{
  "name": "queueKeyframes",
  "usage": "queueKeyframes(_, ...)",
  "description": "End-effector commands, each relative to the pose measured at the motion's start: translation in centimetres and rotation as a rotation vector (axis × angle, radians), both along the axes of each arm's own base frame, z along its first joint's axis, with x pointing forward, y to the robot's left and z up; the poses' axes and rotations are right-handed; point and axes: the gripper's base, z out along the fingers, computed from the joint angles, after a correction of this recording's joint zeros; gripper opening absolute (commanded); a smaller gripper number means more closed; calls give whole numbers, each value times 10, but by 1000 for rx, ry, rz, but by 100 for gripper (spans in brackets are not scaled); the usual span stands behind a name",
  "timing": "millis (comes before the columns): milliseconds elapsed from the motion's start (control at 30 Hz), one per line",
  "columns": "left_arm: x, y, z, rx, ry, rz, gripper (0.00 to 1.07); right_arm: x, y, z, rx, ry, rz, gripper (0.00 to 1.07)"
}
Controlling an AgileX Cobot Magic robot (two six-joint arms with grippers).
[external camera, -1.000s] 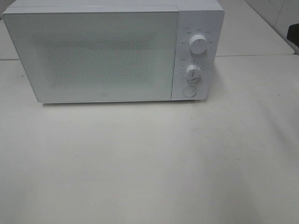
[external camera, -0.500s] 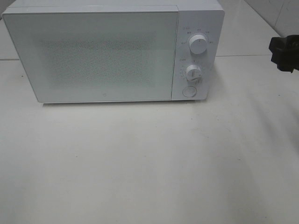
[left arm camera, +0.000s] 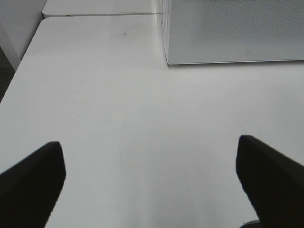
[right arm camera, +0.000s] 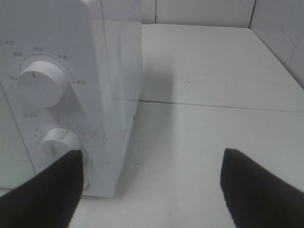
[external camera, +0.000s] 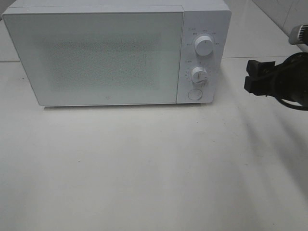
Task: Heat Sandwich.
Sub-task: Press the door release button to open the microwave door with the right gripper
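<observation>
The sandwich and its pink plate are out of view. A white microwave stands at the back of the table with its door shut; two knobs and a round button sit on its right panel. My right gripper is open and empty, in the air to the right of the microwave at about knob height. The right wrist view shows its open fingers with the knob panel just ahead. My left gripper is open and empty over bare table, the microwave's front corner ahead of it. The left gripper is not in the high view.
The white table stretches in front of the microwave. A seam joins it to a second table behind. A tiled wall stands at the far right.
My right gripper has come in from the right edge of the high view, moving left and slightly down toward the microwave's control panel. The microwave has not moved.
</observation>
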Motion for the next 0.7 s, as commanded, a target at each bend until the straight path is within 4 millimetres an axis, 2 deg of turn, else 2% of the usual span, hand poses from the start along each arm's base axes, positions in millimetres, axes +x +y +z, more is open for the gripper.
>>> queueKeyframes(33, -3, 0, -1, 3, -28, 6, 92, 0, 11, -4, -3, -27, 4, 76)
queueKeyframes(467, -3, 0, -1, 3, -28, 6, 92, -10, 53, -32, 14, 19, 30, 76)
queueKeyframes(700, -3, 0, -1, 3, -28, 6, 92, -17, 66, -43, 11, 50, 27, 76)
